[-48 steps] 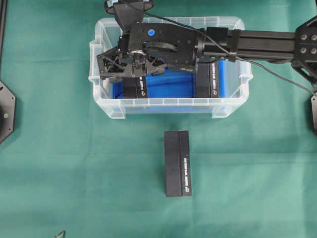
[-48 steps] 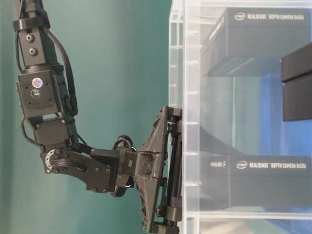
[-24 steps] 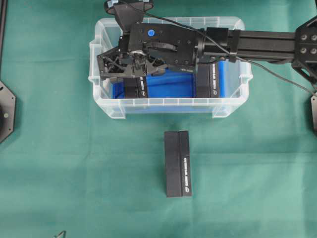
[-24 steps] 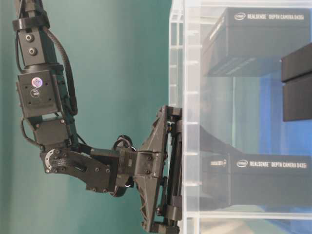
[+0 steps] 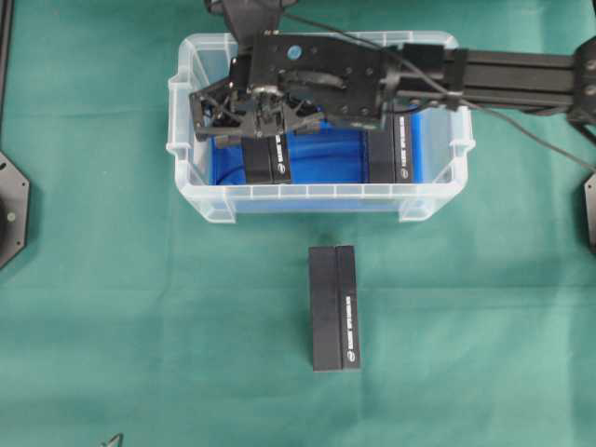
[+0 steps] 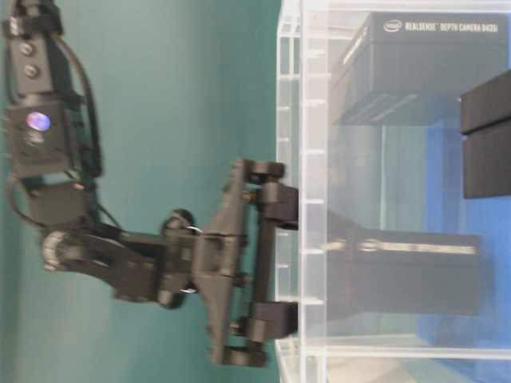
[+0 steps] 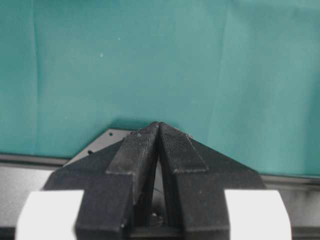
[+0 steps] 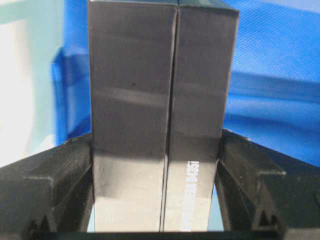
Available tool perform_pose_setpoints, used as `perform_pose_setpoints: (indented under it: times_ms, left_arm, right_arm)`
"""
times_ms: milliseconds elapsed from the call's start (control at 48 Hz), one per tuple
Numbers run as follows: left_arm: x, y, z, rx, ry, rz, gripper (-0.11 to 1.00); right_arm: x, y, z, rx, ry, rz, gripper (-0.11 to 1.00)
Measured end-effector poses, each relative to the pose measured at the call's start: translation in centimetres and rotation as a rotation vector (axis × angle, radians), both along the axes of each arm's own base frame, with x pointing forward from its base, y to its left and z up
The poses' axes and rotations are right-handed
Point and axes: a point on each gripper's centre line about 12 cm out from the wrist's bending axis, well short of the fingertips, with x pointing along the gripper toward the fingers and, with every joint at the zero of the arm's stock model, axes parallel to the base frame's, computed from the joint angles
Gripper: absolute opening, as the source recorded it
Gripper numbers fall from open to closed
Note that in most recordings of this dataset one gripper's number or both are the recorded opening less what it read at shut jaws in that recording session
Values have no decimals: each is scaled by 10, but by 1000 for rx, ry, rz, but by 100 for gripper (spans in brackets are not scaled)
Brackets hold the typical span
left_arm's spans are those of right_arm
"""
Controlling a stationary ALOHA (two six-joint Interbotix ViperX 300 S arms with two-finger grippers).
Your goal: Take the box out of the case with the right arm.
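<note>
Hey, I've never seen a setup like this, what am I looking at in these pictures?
Two robot arms work over a green cloth. One picture looks straight down, one from table height, and one from a camera on each wrist. The right gripper reaches into the clear case and has closed on a black box; both fingers press its sides. Another box stays in the case, and a third box lies outside on the cloth. The left gripper is shut and empty.

My green-clothed worktop (image 5: 112, 307) carries the clear case (image 5: 321, 200) at the far side and a black box (image 5: 334, 308) lying nearer.
</note>
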Motion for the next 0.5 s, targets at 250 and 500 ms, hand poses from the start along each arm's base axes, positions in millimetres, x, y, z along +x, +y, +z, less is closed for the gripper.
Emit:
perform_pose_setpoints:
  times_ms: [250, 500]
  left_arm:
    - [0, 0, 0, 0, -3, 0, 0]
    - [-1, 0, 1, -1, -8, 0, 0]
  right_arm:
    - [-4, -4, 62, -62, -52, -13, 67]
    - [-11, -7, 112, -107, -68, -36, 67]
